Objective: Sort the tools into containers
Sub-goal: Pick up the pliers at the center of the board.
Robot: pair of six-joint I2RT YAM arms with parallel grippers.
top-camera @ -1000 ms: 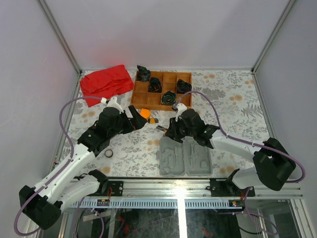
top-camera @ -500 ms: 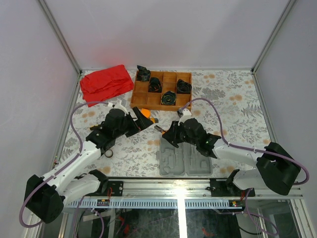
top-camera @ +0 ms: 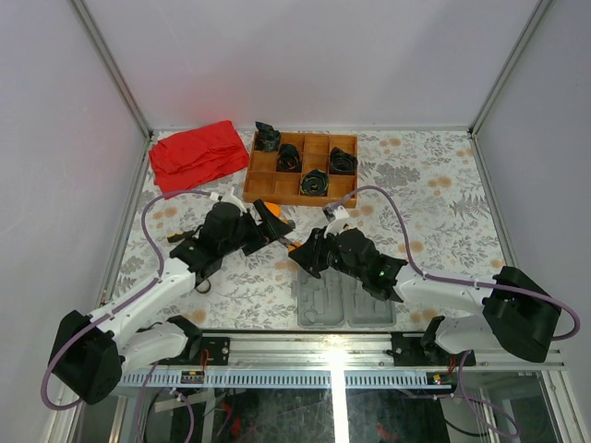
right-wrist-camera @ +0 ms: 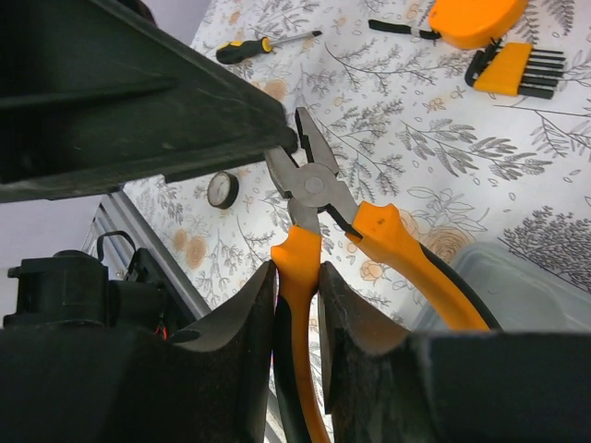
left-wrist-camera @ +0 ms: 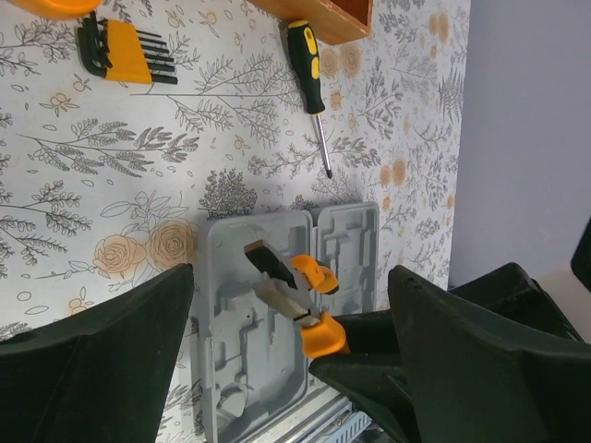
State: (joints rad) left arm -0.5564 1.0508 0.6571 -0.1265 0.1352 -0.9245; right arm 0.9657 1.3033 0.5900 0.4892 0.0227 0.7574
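My right gripper point(right-wrist-camera: 295, 272) is shut on one orange handle of the pliers point(right-wrist-camera: 309, 180) and holds them in the air over the mat, just beyond the far left corner of the open grey tool case point(top-camera: 343, 297). The pliers also show in the top view point(top-camera: 297, 247) and in the left wrist view point(left-wrist-camera: 295, 293). My left gripper point(left-wrist-camera: 291, 369) is open and empty, with its fingers point(left-wrist-camera: 102, 360) wide apart on either side of the pliers. One left finger point(right-wrist-camera: 138, 92) reaches close to the pliers' head. The case's recesses point(left-wrist-camera: 249, 351) hold no tool.
A black-and-yellow screwdriver point(left-wrist-camera: 309, 74), a yellow hex-key set point(left-wrist-camera: 125, 51) and an orange tape measure point(right-wrist-camera: 471, 14) lie beyond the case. A thin black ring point(right-wrist-camera: 222, 189) lies on the mat to the left. A wooden tray point(top-camera: 303, 169) with black bundles and a red cloth point(top-camera: 197, 152) are at the back.
My right gripper has carried the pliers left and towards the near edge. My left arm has swung right, bringing its open fingers around the pliers.
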